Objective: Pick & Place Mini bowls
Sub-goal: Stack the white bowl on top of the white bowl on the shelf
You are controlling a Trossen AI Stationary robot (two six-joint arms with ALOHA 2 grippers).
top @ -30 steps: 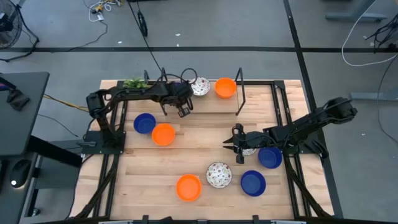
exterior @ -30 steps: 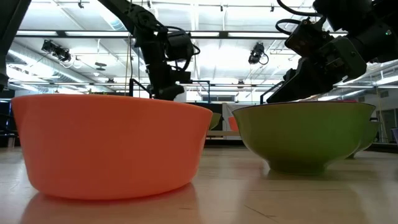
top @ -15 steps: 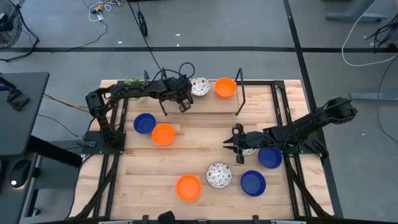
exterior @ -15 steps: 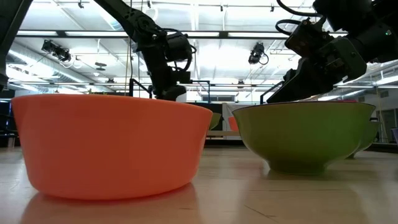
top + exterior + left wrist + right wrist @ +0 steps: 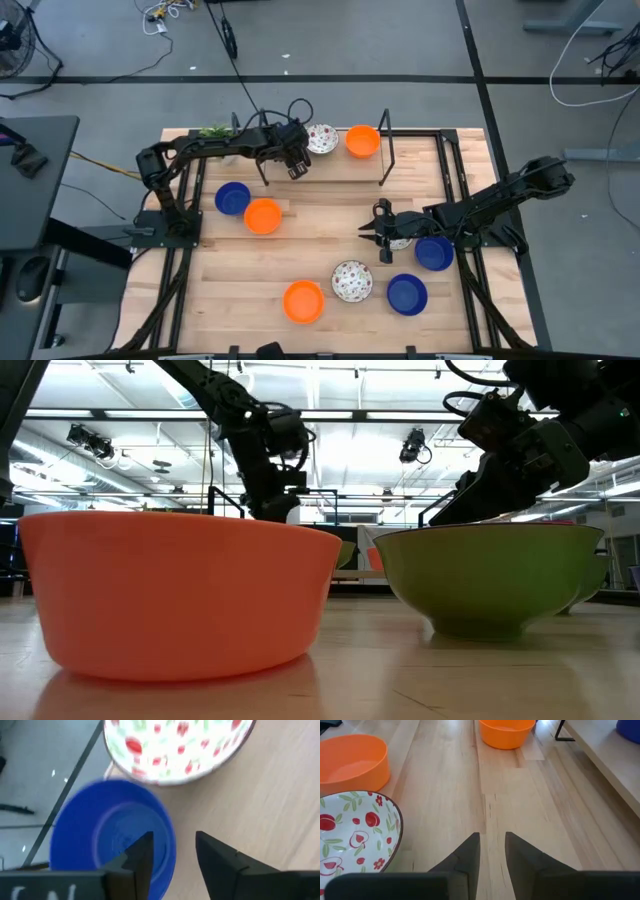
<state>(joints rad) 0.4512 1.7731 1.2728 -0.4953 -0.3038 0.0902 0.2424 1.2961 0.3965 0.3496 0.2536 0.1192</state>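
Observation:
My left gripper (image 5: 294,167) (image 5: 173,836) is open at the far side of the table. It stands over a blue mini bowl (image 5: 112,832) that rests on the wood beside a white red-speckled bowl (image 5: 175,750) (image 5: 322,138). One finger is over the blue bowl's hollow and the other is outside its rim. An orange bowl (image 5: 362,141) sits just right of the speckled one. My right gripper (image 5: 368,235) (image 5: 492,834) hovers low at mid-right. Its fingers are a little apart with only bare wood between them. My left gripper comes at the blue bowl from above, and the rim (image 5: 172,827) lies in the gap between its fingers. I cannot tell whether either finger touches the rim. The bowl sits upright on the wood.
Blue (image 5: 232,198) and orange (image 5: 262,215) bowls lie at the left. Along the near side are an orange bowl (image 5: 303,300), a speckled bowl (image 5: 352,280) and two blue bowls (image 5: 407,293) (image 5: 434,252). A potted plant (image 5: 217,132) stands far left, and a black wire stand (image 5: 385,150) is beside the orange bowl.
My left gripper has moved a short way toward the table's far edge, closer to the speckled bowl. My right arm has kept still.

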